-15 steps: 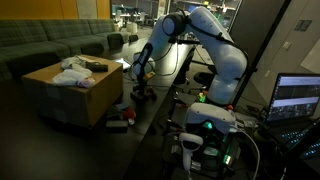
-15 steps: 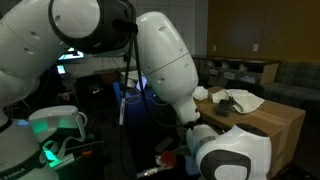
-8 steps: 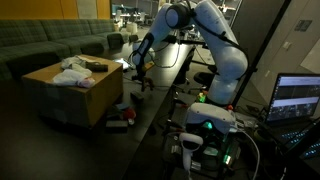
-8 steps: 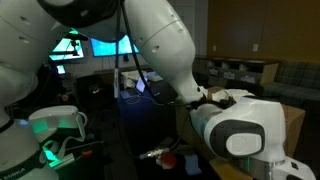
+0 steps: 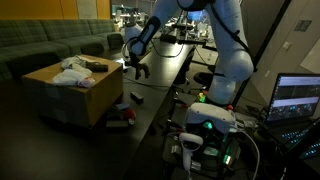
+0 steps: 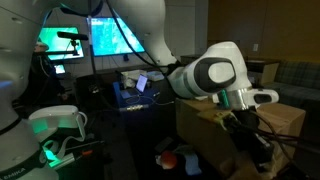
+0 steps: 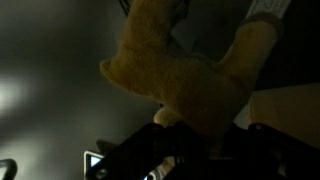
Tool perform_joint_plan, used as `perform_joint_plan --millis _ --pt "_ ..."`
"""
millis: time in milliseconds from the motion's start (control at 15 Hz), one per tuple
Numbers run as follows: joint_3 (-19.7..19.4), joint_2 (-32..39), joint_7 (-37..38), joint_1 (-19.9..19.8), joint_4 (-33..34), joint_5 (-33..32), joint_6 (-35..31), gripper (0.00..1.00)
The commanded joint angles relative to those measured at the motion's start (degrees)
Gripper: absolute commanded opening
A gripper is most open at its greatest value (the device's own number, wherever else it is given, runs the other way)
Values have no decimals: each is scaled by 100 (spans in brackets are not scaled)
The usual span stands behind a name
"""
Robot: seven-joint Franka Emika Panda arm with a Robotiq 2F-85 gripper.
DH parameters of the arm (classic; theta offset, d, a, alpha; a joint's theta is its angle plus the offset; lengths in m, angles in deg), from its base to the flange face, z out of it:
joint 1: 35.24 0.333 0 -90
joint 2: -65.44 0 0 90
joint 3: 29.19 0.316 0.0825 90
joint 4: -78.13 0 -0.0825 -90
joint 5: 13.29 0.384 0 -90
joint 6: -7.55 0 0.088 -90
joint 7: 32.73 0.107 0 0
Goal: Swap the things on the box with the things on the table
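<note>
In the wrist view, the tool (image 7: pixel 190 145) is clenched on a tan plush toy (image 7: pixel 185 75). The white arm (image 5: pixel 225 45) reaches up high, then bends down by the black table (image 5: pixel 168 78). The box (image 5: pixel 70 95) sits at 9 o'clock from the tool, with a white bundle (image 5: pixel 72 72) on top.

The place looks like a robotics lab set up in an office lounge. Lit monitors (image 6: pixel 103 38), an open laptop (image 5: pixel 298 98) and a green-glowing control unit (image 5: pixel 207 125) crowd around the table (image 5: pixel 160 90). A green sofa (image 5: pixel 50 42) lines the far wall.
</note>
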Motion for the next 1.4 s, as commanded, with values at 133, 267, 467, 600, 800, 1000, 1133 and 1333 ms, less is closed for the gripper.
perform_joint_plan --millis 133,267,467,600,800,1000,1133,1333 --pt "-207 -988 1443 968 -168 -1471 137 3" --pt "-3 -1088 1832 1046 22 -1876 191 3" --pt "399 -1105 2177 1018 364 -2213 259 3" --pt "648 -1036 2353 1012 609 -2409 307 3" --pt "976 -895 2447 985 963 -2550 437 3" --pt "1225 -700 2421 981 1298 -2508 636 3" --pt "1324 -579 2398 978 1474 -2487 789 3" --pt "1374 -290 2340 920 1739 -2443 996 3"
